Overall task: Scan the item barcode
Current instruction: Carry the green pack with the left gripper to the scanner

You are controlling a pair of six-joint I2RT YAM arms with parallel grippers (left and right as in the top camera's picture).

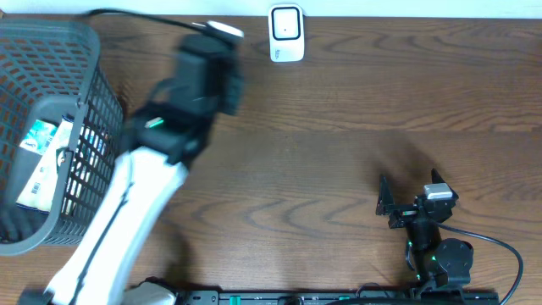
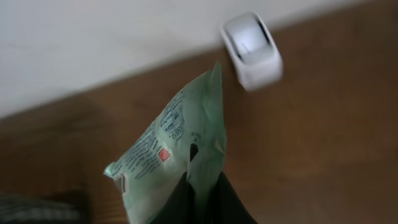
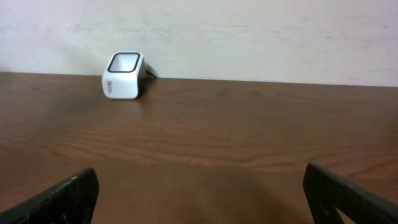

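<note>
A pale green printed packet (image 2: 174, 149), the item, is pinched at its lower edge by my left gripper (image 2: 202, 193), which is shut on it. A small dark striped patch (image 2: 119, 183) near the packet's lower left corner looks like the barcode, though it is blurred. The white scanner (image 2: 252, 50) stands just beyond the packet's top corner. From overhead, my left gripper (image 1: 207, 63) hangs left of the scanner (image 1: 286, 34), with the pale top of its wrist camera showing past it. My right gripper (image 1: 405, 206) rests open near the front right, holding nothing; its fingers (image 3: 68, 196) frame bare wood.
A grey mesh basket (image 1: 85, 51) fills the left end of the table, with several packaged goods (image 1: 47, 161) inside. A black cable (image 1: 135, 15) hangs in the air near the back edge. The scanner (image 3: 123, 76) sits against the far wall.
</note>
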